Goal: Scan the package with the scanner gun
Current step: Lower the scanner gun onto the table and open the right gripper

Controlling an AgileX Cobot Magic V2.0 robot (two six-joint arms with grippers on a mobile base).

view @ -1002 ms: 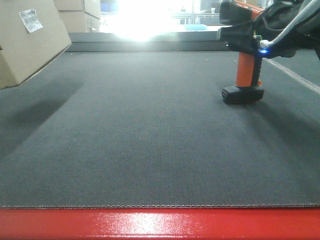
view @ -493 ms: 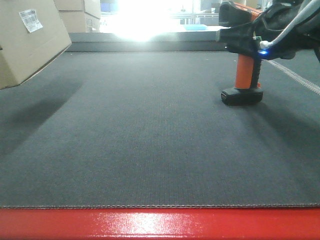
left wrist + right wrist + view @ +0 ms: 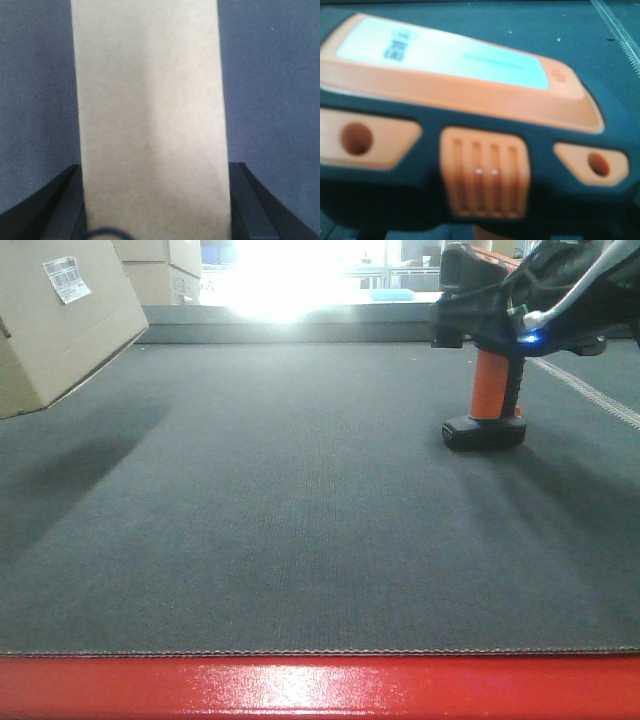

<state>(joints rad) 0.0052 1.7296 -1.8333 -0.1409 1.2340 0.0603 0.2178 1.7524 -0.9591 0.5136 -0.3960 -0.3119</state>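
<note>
Left wrist view shows the left gripper with its two dark fingers spread to either side of the package, each pressed against a tan side, so the box is clamped between them. Only plain, slightly blurred cardboard fills the middle of that view, with grey mat on both sides.

Front view adds what the wrist camera misses: the package sits at the far left, tilted, its lower corner off the mat with a shadow beneath it. A small white barcode label is on the face turned toward the room. The left gripper itself is out of sight there.

At the upper right of the front view, the right gripper is a dark mass with a small blue light, wrapped over the black head of the scanner gun. How wide its jaws stand cannot be made out. The scanner's orange shaft is upright and its flat black foot rests on the mat.

Right wrist view shows only the scanner gun's head close up and blurred: an orange-edged top with a pale panel, an orange ribbed pad and two round holes in black casing. No fingers are visible.

Stacked cardboard boxes stand behind the mat.
</note>
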